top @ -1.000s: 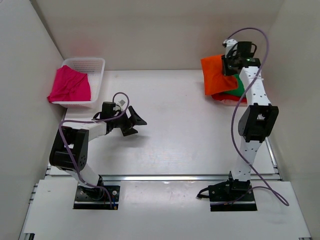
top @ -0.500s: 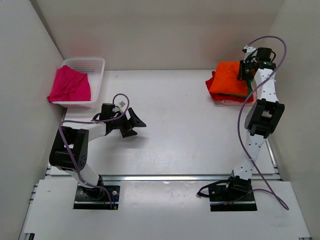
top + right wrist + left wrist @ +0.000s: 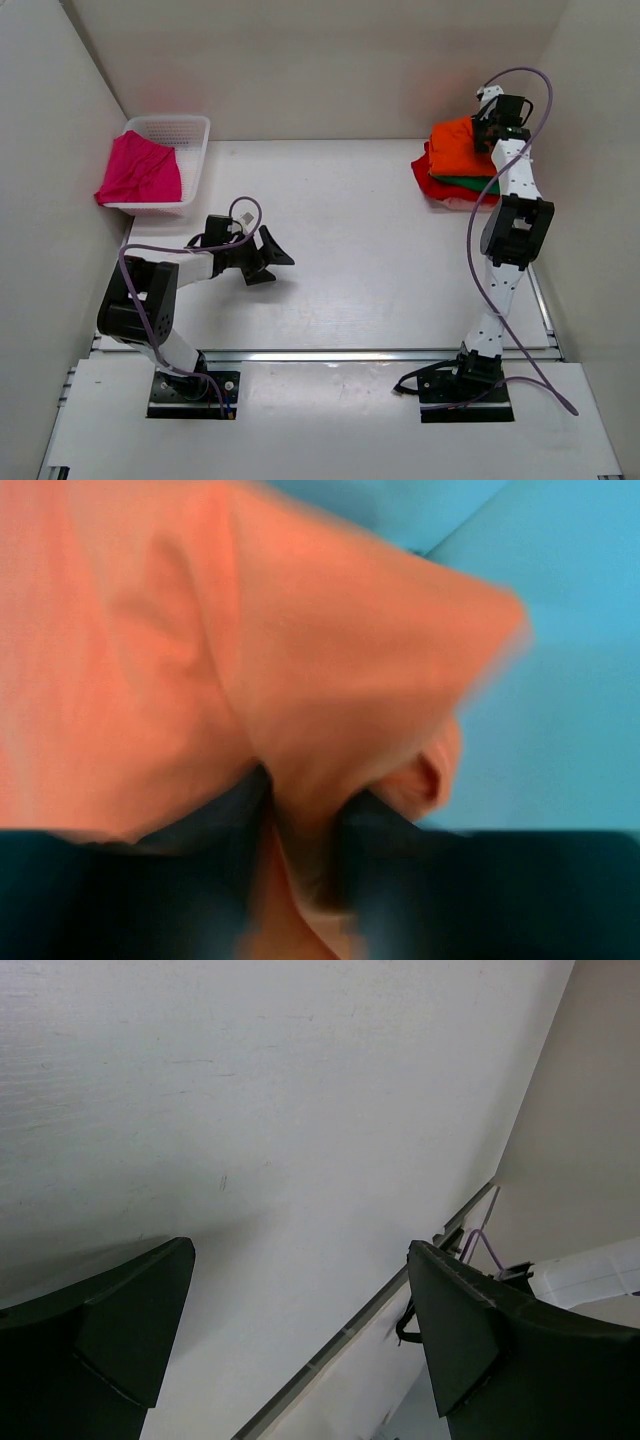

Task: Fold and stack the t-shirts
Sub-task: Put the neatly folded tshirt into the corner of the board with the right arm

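Right gripper (image 3: 488,128) clenched on orange t-shirt (image 3: 455,142), seemingly a bunched fold, wrist view blurred; shirt atop green t-shirt (image 3: 466,184), red t-shirt (image 3: 428,181). Left gripper (image 3: 268,256) released, jaws spread, over desk (image 3: 360,230).

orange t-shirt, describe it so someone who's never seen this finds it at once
Go to the white table's far right corner, where a small pile of cloth shirts lies. The soft orange cloth t-shirt is the top layer, pinched in the jaws of the right gripper. A green shirt, a red shirt and a pale pink shirt show beneath it.

White mesh basket (image 3: 198,150) on table's (image 3: 360,230) far-left corner
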Controlling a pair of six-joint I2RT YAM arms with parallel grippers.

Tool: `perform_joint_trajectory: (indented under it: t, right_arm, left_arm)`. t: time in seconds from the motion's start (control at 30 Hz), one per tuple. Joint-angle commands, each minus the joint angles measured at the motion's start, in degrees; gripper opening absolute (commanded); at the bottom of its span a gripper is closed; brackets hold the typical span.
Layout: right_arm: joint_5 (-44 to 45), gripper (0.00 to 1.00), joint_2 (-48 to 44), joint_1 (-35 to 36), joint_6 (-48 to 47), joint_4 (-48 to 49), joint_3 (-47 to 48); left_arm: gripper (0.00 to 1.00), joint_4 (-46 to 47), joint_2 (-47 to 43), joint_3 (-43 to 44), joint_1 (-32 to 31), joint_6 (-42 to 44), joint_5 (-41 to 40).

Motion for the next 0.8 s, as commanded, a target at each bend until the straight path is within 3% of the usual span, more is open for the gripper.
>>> perform_joint_trajectory:
  t: [0.0,0.03,0.1,0.17,0.2,0.3,0.43,0.47,0.5,0.53,0.63,0.77]
  right_arm:
    - [7.48,0.40,-1.69,1.13,-2.84,10.44,-0.47]
    - [10.02,0.48,-2.21,1.74,-3.54,11.40,-1.16]
    - [14.51,0.77,-2.83,2.80,-4.86,13.51,-2.57]
    - [21.52,0.95,-5.28,3.24,-4.52,15.18,-3.89]
    - [22.60,0.99,-6.42,3.59,-4.34,15.54,-5.72]
    - [30.41,0.99,-15.54,4.73,-3.55,19.57,-12.48]
    - [28.94,0.99,-27.42,7.19,4.43,17.40,-22.94]
    - [26.59,0.72,-31.27,7.72,7.84,14.34,-24.27]
    - [25.26,0.61,-33.57,8.16,9.53,11.44,-24.20]
    - [24.03,0.99,-34.12,8.86,12.68,5.23,-22.46]
    - [27.60,0.99,-33.60,14.20,16.04,-6.40,-20.51]
    - [29.02,0.99,-42.72,21.24,18.50,-3.19,-37.94]
  left_arm:
    - [0.99,0.29,-3.24,-0.69,-0.35,0.72,1.12]
    - [0.98,0.47,-3.33,-0.86,-0.27,0.80,1.21]
    - [0.98,0.21,-3.33,-0.43,-0.79,1.07,0.51]
    - [0.98,-2.05,-3.77,0.53,-0.97,1.68,-0.72]
    - [0.99,-3.30,-4.29,0.89,-0.45,1.77,-0.98]
    - [0.98,-9.44,-5.53,4.04,0.26,5.53,-5.28]
    - [0.99,-21.12,-5.44,9.94,0.09,14.77,-10.21]
    - [0.99,-22.72,-6.14,10.64,0.61,16.43,-10.65]
    - [0.99,-22.99,-7.10,10.91,0.96,16.45,-10.83]
    - [0.99,-23.95,-7.63,10.74,1.31,16.36,-11.01]
    - [0.99,-26.76,-11.14,12.22,1.06,18.20,-13.70]
    - [0.99,-30.29,-18.35,13.11,-1.84,21.63,-17.00]
